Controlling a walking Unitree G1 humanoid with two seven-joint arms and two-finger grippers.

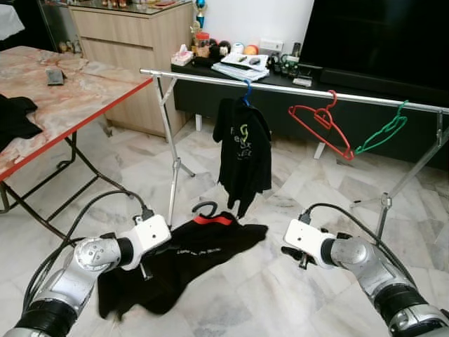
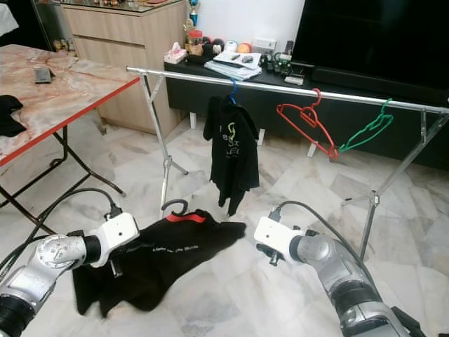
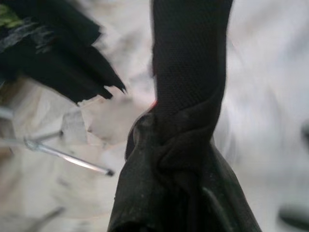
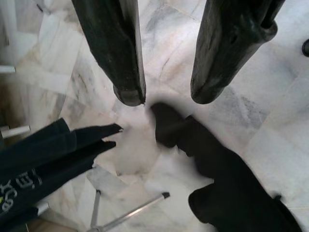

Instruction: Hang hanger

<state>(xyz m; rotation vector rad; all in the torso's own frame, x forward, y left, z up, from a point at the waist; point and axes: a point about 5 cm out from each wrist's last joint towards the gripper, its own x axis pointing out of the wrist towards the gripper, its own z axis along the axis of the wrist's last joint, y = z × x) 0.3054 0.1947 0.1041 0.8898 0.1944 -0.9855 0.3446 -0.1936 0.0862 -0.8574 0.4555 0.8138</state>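
Observation:
My left gripper [image 1: 145, 269] is shut on a black shirt [image 1: 182, 253] with a red collar. The shirt sits on a hanger whose dark hook [image 1: 203, 208] sticks up at the neck. Bunched black cloth [image 3: 188, 125] covers the fingers in the left wrist view. The shirt spreads low over the marble floor, in front of the silver clothes rail [image 1: 295, 90]. To its right my right gripper [image 1: 295, 256] is open and holds nothing, its fingers [image 4: 116, 53] pointing down at the floor near the shirt's edge [image 4: 231, 188].
On the rail hang another black shirt [image 1: 242, 151] on a blue hanger [image 1: 246, 90], a bare red hanger [image 1: 319, 126] and a bare green hanger [image 1: 382, 133]. A red-edged marble table [image 1: 70, 98] stands on the left. A dark TV cabinet [image 1: 365, 112] is behind the rail.

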